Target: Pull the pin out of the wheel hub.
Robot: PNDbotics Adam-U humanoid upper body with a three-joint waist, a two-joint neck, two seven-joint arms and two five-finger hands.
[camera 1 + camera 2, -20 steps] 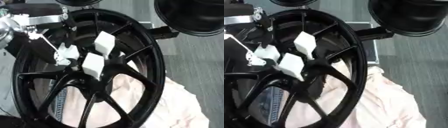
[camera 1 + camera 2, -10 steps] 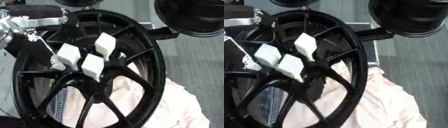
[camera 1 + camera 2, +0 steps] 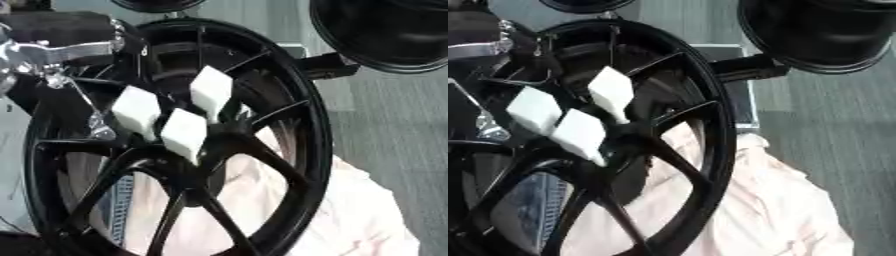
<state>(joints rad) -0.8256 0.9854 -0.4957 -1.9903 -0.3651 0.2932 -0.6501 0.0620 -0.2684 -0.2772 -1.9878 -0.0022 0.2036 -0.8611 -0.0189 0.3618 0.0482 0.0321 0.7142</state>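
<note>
A big black spoked wheel (image 3: 317, 125) stands tilted across the left eye view, its hub (image 3: 199, 172) near the middle. Three white block-shaped pins stick out around the hub: a left pin (image 3: 137, 111), an upper pin (image 3: 212, 91) and a lower pin (image 3: 184, 134). My left hand (image 3: 48, 52), black and silver, comes in from the upper left over the rim. A thin silver part (image 3: 99, 129) of it hangs just left of the left pin. I cannot tell whether it touches the pin. The right hand does not show.
A second black wheel (image 3: 815, 35) fills the upper right, and a black bracket (image 3: 750, 67) reaches from it to the rim. Pale pink cloth (image 3: 772, 200) lies under and right of the wheel. Blue fabric (image 3: 531, 200) shows through the lower spokes. Grey floor (image 3: 833, 115) lies to the right.
The left arm has drawn back slightly to the left. The left white pin, partly covered a second ago, now shows whole beside the other two.
</note>
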